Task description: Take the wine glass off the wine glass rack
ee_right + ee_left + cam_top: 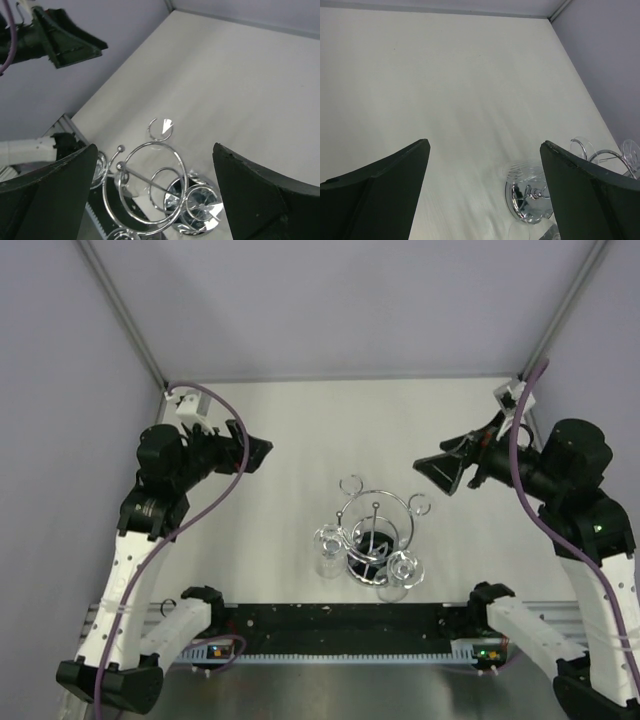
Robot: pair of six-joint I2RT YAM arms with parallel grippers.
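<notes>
The chrome wine glass rack (374, 525) stands at the table's near middle, on its round mirrored base (200, 211). One clear wine glass (328, 552) hangs upside down on the rack's left side, and a second wine glass (403, 570) hangs at its front right. My left gripper (255, 452) hovers open, up and to the left of the rack. My right gripper (435, 472) hovers open, up and to the right. Neither touches anything. In the left wrist view the rack's base (527, 195) shows beside the right finger (585, 190). The right wrist view looks down through open jaws onto the hoop (181, 168).
Lavender-grey walls enclose the white table (300, 420) on the left, the back and the right. A black strip (340, 618) with both arm bases runs along the near edge, just in front of the rack. The left gripper (75, 47) shows at the upper left in the right wrist view.
</notes>
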